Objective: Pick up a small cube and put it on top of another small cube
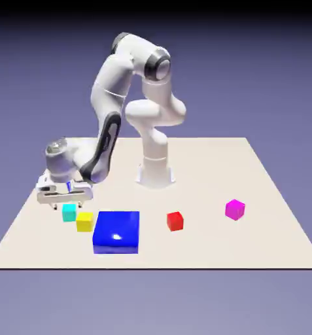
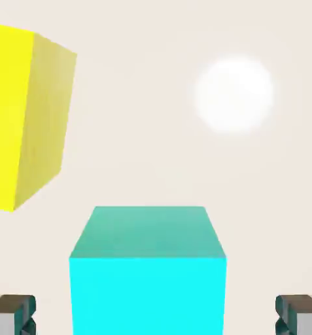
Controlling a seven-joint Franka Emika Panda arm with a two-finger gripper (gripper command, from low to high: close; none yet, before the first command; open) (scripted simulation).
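Observation:
The small cyan cube [image 1: 69,212] sits on the table at the exterior view's left, with a small yellow cube [image 1: 85,221] close beside it. My gripper [image 1: 65,204] hangs low right over the cyan cube, open, with a finger on each side and a gap to the cube's faces. In the hand view the cyan cube [image 2: 148,275] fills the bottom middle between the two grey fingertips [image 2: 14,314], which stand wide apart at the corners. The yellow cube [image 2: 21,118] shows large at the upper left. Nothing is held.
A flat blue block [image 1: 116,231] lies just to the exterior view's right of the yellow cube. Further right stand a red cube [image 1: 175,220] and a magenta cube [image 1: 235,209]. The robot's base [image 1: 156,171] rises at the table's far middle.

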